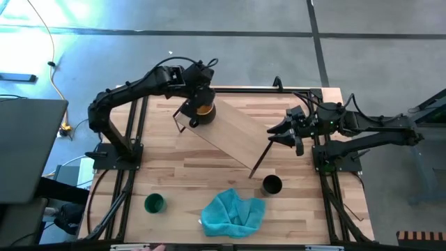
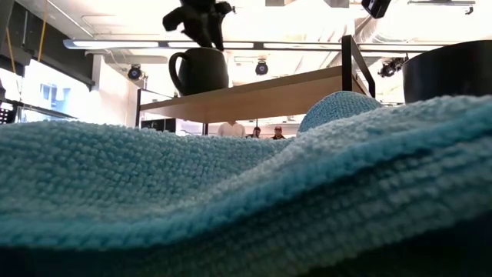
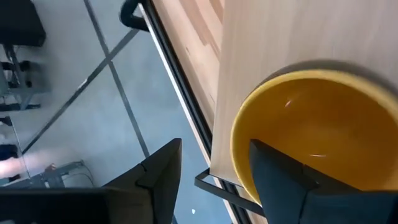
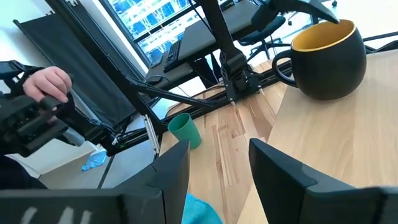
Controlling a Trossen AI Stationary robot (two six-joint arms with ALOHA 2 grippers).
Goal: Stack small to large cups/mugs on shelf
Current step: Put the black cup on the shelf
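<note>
Green cup (image 1: 154,203) stands upright on the table (image 1: 174,167) near the front left corner, well apart from everything else; the right wrist view also catches it (image 4: 185,130) on the wood beside the black rail.

Left tool (image 1: 197,99) sits over the far left end of the shelf (image 1: 230,136) — directly above the yellow-orange mug (image 1: 203,110). In the left wrist view the two dark fingers (image 3: 283,180) are spread, one inside the mug's yellow bowl (image 3: 323,130) and one outside past the shelf edge, with the rim between them; fingers parted, not clenched on the wall. In the low view the mug (image 2: 201,71) rests upright on the shelf board (image 2: 254,96), handle turned to the picture's left, the tool (image 2: 201,21) just above it. Right wrist view shows the mug (image 4: 326,59) dark outside, yellow inside, standing on the light board.

Shelf runs diagonally across the table, from far left toward near right, thin black leg at each end.

Teal-blue cloth (image 1: 233,211) lies crumpled at the front centre edge; it fills the low view's foreground (image 2: 231,200).

Black cup (image 1: 272,185) stands on the table just beside the shelf's near right leg, right of the cloth.

Right tool (image 1: 282,134) hangs off the shelf's right side, fingers parted, holding nothing.

A person's hand (image 4: 46,81) shows in the room beyond the table.
</note>
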